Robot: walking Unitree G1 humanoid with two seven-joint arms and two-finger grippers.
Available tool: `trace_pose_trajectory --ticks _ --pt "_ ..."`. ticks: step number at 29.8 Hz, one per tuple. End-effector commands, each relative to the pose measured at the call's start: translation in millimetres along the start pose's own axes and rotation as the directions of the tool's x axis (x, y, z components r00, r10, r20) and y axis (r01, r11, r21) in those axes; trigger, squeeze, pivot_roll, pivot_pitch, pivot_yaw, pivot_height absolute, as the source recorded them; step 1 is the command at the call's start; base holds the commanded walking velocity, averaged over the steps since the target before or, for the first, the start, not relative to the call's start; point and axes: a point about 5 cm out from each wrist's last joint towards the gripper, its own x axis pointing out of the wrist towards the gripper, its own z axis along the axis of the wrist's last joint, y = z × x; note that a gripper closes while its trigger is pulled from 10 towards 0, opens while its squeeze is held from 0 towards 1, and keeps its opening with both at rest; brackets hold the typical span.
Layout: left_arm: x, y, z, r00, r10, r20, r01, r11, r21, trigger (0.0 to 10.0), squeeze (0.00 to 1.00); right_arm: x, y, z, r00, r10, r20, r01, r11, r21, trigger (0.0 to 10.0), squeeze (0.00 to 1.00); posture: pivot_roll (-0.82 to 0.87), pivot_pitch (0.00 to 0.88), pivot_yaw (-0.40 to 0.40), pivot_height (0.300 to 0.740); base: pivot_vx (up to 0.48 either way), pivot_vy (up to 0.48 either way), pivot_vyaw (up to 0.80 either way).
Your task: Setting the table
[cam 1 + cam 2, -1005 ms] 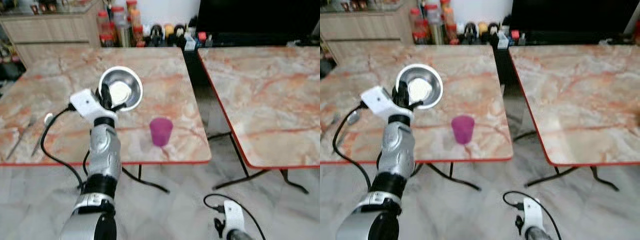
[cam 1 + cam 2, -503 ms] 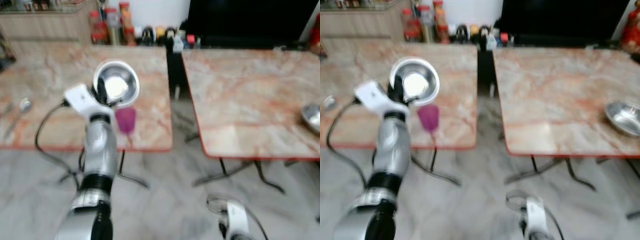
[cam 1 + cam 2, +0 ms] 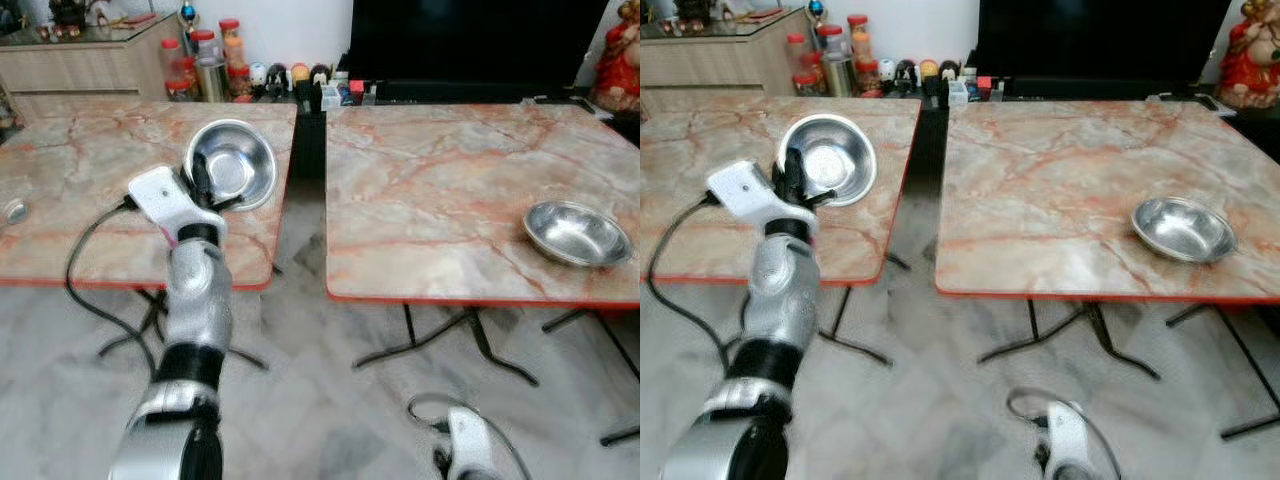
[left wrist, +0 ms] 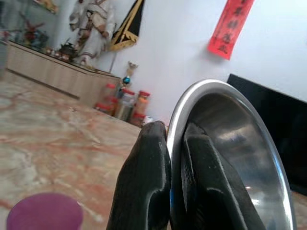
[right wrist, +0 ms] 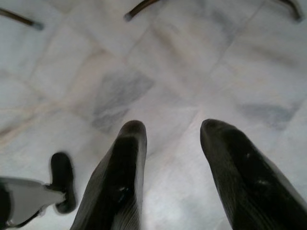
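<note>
Left eye view: the left gripper point(image 3: 205, 180) is raised over the left marble bench point(image 3: 70, 190), jaws pinched on the rim of a steel bowl point(image 3: 232, 163). A second steel bowl point(image 3: 577, 232) sits on the right bench point(image 3: 440, 190). The right gripper point(image 5: 168, 158) hangs over the floor point(image 5: 182, 62), jaws apart and empty.

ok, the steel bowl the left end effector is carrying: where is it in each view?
Left eye: steel bowl, upper left, over the left table.
Right eye: upper left.
Left wrist: right side, rim between the fingers.
Right wrist: floor and open fingers.
Shared landmark: jars.
</note>
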Motion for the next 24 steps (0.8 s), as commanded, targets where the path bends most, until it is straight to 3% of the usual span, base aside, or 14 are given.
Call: trace_pose_trajectory --ticks 1,3,20,24 --pt "1.4 -13.5 1.3 0.999 -0.039 0.006 0.040 0.999 -0.008 10.0 0.00 -0.3 -11.5 3.2 1.000 -0.031 0.000 0.031 0.999 -0.008 10.0 0.00 -0.06 0.000 0.001 0.740 0.251 -0.405 0.00" --pt "0.3 -12.3 -0.7 0.999 -0.034 -0.002 0.034 0.999 -0.008 10.0 0.00 -0.6 -13.8 1.2 0.999 -0.047 -0.015 0.046 0.997 -0.057 10.0 0.00 -0.06 0.000 0.001 0.740 0.249 -0.407 0.00" --pt "-0.6 -14.1 -2.0 0.999 -0.046 -0.007 0.046 0.999 -0.007 10.0 0.00 -0.4 -14.5 3.0 0.999 -0.047 -0.010 0.047 0.999 -0.014 10.0 0.00 -0.06 0.000 -0.002 0.740 0.251 -0.406 0.00" --pt "-1.1 -15.6 -3.0 0.999 -0.051 -0.011 0.051 0.999 -0.010 10.0 0.00 -0.2 -13.5 3.0 0.999 -0.046 -0.015 0.046 0.999 0.002 10.0 0.00 -0.06 0.000 -0.001 0.740 0.247 -0.409 -0.43"
